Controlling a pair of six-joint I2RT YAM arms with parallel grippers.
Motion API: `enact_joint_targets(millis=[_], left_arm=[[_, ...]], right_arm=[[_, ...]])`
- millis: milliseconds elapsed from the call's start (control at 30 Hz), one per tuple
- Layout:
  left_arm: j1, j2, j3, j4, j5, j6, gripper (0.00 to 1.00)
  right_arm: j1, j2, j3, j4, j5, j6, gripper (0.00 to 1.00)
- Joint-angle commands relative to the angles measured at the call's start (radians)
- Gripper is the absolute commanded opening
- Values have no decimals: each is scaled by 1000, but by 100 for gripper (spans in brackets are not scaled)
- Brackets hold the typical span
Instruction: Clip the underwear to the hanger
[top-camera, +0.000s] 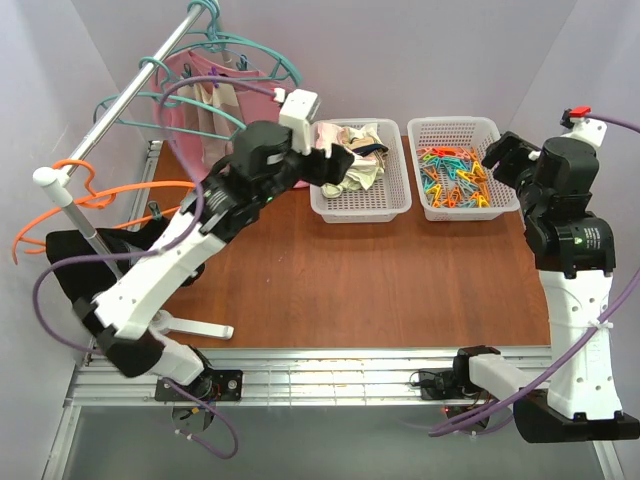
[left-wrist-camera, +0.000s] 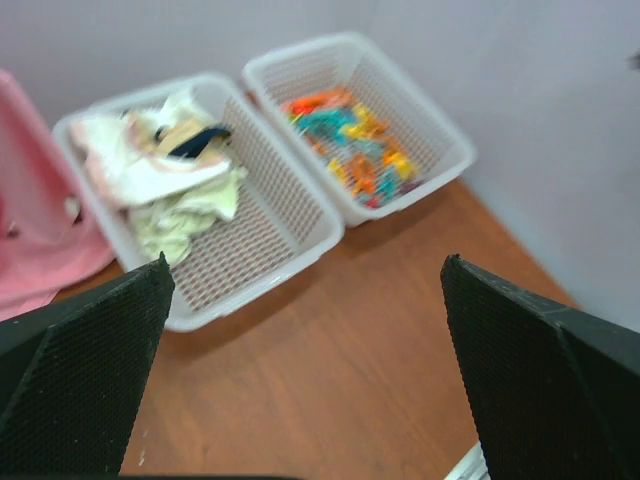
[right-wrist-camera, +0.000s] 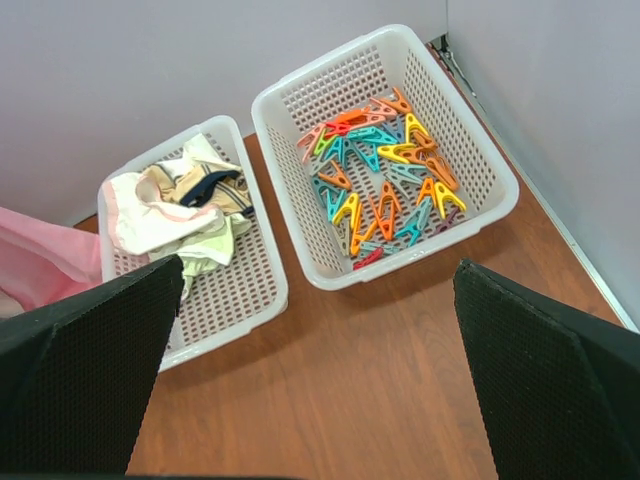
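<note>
Both arms poised with jaws wide before the laundry baskets

The left gripper (left-wrist-camera: 305, 300) and right gripper (right-wrist-camera: 318, 280) hang empty over the wooden table (top-camera: 380, 290), fingers spread wide. Beyond them the underwear (right-wrist-camera: 205, 248) lies crumpled at the far end of the left basket (right-wrist-camera: 268, 262), partly under a pink-and-white garment (right-wrist-camera: 150, 215); coloured pegs (right-wrist-camera: 385, 190) fill the right basket (right-wrist-camera: 470, 110). Thin and limp, it should weigh almost nothing and sag when lifted, so pinching an exposed edge, ideally the waistband, looks surest. Farthest off, the hanger (top-camera: 280, 55) hangs from the rail (top-camera: 130, 85) at back left
</note>
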Motion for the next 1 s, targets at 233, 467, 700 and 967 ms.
enact_joint_targets(millis=[233, 467, 700, 967], left_arm=[[2, -129, -98, 303, 383, -53, 98], [2, -22, -19, 220, 337, -42, 98], [-7, 132, 52, -27, 118, 13, 95], [-7, 151, -73, -19, 33, -44, 96]], right_arm=[[-5, -2, 96, 138, -360, -219, 99], [-3, -142, -152, 355, -505, -329, 99], [-3, 8, -64, 126, -449, -409, 99], [-3, 290, -73, 36, -420, -340, 99]])
